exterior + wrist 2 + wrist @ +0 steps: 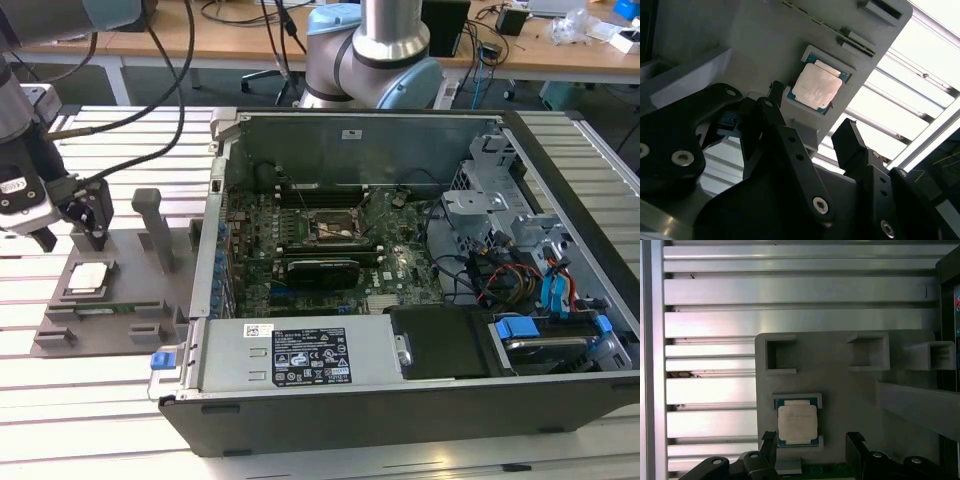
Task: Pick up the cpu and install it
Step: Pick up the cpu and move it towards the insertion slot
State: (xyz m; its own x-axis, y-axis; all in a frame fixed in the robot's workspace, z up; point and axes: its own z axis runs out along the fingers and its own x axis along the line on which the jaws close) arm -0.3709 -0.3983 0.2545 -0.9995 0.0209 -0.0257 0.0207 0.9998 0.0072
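1. At the exterior view's left, the hand (70, 236) hangs over a grey holder (135, 290) on the slatted tabletop (90, 400), its fingers apart and gripping nothing.
2. The cpu (88, 277) lies flat in the holder's recess, untouched, just below the hand.
3. Rightward stands the open computer case (283, 353), with the socket (335, 228) on its board.

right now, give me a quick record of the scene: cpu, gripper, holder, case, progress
cpu: lies flat in a recess of the grey holder, metal top up
gripper: open, holding nothing, close to the cpu
grey holder: on the slatted table, at the exterior view's left of the computer case
computer case: open, motherboard exposed
progress: cpu not yet picked up
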